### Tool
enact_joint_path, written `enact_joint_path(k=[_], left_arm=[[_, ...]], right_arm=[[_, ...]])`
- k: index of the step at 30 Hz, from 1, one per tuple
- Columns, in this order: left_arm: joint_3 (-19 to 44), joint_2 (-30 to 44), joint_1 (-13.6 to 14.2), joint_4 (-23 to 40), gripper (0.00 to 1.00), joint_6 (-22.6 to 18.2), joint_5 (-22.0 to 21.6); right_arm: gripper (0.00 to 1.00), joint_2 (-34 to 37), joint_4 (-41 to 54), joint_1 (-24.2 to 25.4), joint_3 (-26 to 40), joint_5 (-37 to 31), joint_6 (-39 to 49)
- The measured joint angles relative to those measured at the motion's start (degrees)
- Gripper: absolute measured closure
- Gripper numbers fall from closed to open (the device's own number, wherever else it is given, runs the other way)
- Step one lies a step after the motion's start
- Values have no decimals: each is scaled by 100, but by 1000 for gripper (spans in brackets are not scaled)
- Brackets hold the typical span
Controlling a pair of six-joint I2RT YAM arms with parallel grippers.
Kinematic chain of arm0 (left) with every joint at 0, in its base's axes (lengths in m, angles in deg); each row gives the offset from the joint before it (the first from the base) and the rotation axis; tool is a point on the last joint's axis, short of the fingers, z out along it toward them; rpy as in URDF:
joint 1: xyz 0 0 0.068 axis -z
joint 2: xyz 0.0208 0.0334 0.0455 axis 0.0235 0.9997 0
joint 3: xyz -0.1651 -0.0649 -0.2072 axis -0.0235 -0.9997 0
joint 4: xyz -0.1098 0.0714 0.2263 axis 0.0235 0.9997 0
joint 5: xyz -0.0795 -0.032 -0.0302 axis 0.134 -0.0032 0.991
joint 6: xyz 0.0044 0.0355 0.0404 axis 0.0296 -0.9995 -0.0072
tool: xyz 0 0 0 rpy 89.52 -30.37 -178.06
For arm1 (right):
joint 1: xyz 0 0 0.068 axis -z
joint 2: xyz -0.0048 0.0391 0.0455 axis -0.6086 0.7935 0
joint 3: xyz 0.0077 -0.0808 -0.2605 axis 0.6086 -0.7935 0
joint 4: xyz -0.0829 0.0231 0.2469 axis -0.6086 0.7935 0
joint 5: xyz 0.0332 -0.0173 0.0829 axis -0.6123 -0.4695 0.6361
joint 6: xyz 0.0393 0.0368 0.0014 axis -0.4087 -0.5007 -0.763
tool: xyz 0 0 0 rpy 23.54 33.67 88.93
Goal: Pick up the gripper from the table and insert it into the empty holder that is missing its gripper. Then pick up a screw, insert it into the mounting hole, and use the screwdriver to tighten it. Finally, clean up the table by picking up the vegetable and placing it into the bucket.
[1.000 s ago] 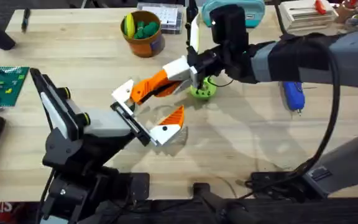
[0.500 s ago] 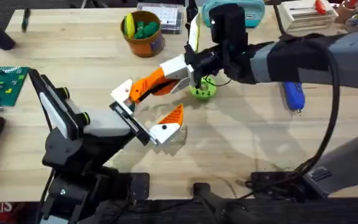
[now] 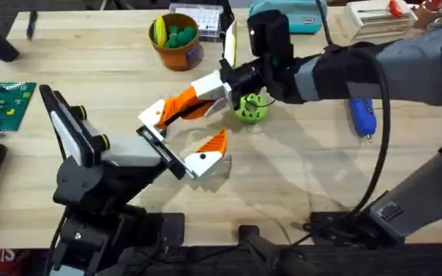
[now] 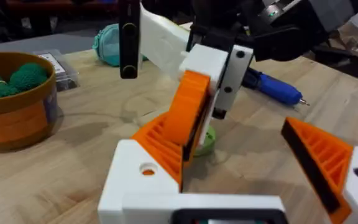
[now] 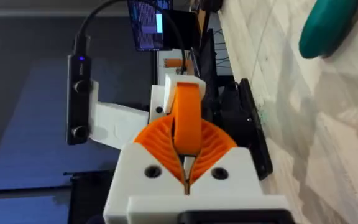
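Observation:
My right gripper (image 3: 199,96), white with orange ribbed pads, is shut on the orange wedge-shaped gripper (image 3: 176,109). The wedge's wide end sits against the far white holder (image 3: 153,114) of my left arm. In the left wrist view the gripper (image 4: 163,146) rests on that holder (image 4: 135,183). The other holder (image 3: 204,160) carries its own orange finger (image 3: 216,141). My left gripper (image 3: 186,132) stands open. The right wrist view has the gripper (image 5: 186,118) clamped between my pads. The blue screwdriver (image 3: 361,117) lies at the right. A round green piece with holes lies under my right wrist. The bucket (image 3: 176,40) stands at the back.
The bucket holds green and yellow toy vegetables. A clear parts box (image 3: 206,21) and a teal case (image 3: 290,15) sit behind it. A green brick plate (image 3: 0,103) lies at the left edge. Books and clutter (image 3: 382,17) fill the back right corner.
My right arm has shifted slightly left and back, turning at the wrist. The orange gripper stays against the far holder. The left arm has not moved.

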Motion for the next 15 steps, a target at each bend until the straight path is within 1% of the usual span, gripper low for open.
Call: enact_joint_path(k=[15], left_arm=[[0,0,-25,-1,11,4,-97]], right_arm=[[978,27,-7,-189,115,-238,-112]])
